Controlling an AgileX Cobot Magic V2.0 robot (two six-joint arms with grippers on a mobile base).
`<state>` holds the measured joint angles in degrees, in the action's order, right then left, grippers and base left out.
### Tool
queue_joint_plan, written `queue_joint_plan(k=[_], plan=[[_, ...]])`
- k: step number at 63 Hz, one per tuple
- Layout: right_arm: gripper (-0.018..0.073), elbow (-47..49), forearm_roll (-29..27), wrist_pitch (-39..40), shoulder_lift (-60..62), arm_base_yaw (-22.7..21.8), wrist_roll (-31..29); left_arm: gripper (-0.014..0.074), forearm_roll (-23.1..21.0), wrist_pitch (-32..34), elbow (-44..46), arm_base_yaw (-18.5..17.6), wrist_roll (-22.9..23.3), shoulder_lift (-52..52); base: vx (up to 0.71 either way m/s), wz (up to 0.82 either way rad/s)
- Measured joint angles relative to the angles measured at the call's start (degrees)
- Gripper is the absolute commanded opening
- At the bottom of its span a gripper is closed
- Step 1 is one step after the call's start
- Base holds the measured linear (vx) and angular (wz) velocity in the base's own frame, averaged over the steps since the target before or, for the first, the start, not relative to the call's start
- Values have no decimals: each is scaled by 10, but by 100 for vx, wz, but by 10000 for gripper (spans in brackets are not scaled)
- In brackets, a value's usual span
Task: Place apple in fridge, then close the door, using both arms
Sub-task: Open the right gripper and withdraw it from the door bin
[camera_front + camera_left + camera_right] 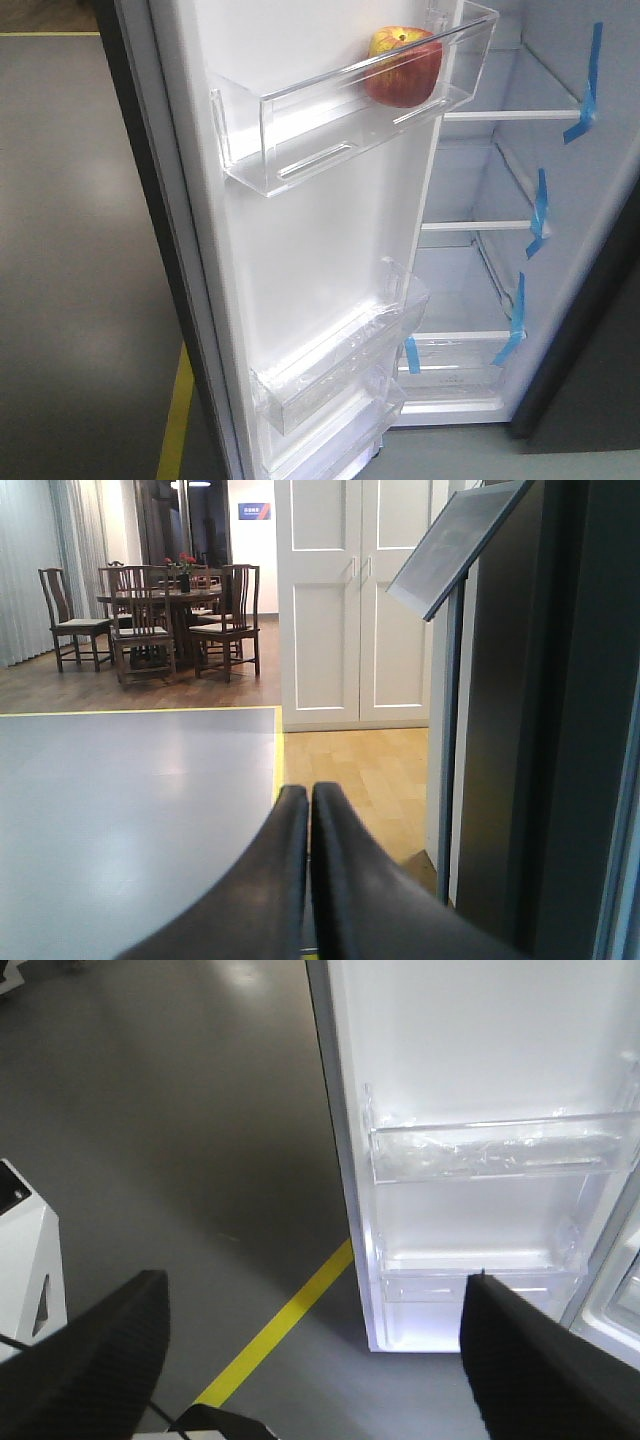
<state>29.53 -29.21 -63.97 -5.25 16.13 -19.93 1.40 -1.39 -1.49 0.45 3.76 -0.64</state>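
left gripper [309, 794]: its jaws were pressed together tip to tip with nothing between them, low over the grey floor [120, 810].
right gripper [315, 1285]: its jaws stood wide apart and empty, above the floor near the foot of the door.
yellow line [280, 1325]: a painted stripe on the floor, running in under the door's lower edge.
door [310, 230]: it stood open, its white inner lining facing the front camera and its dark outer edge to the left.
lower bins [340, 365]: clear plastic, fixed one above the other low on the door lining.
upper bin [300, 125]: clear plastic, high on the door lining.
apple [403, 68]: red with a yellow patch on top, it sat inside the upper bin, at the end nearest the fridge's open compartment.
fridge [605, 210]: it was open and white inside, just beyond the door.
shelves [505, 115]: white, one above another inside the fridge.
blue tape [592, 80]: strips on the inner side wall at the shelves' right ends.
white panelled doors [355, 600]: closed, well beyond the left gripper.
table [165, 598]: dark wood, far off, with chairs around it and red flowers on it.
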Motion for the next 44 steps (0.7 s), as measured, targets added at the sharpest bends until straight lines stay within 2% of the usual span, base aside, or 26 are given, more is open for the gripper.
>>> queue_joint_plan(k=[31, 38, 44], plan=[[568, 0, 0, -15, 0, 0, 1, -6, 0, 7, 0, 0, 0, 0, 0, 0], [568, 0, 0, -15, 0, 0, 1, -6, -14, 25, 0, -1, 5, 0, 0, 0], [568, 0, 0, -16, 0, 0, 1, -6, -23, 10, 19, -1, 9, 1, 0, 0]])
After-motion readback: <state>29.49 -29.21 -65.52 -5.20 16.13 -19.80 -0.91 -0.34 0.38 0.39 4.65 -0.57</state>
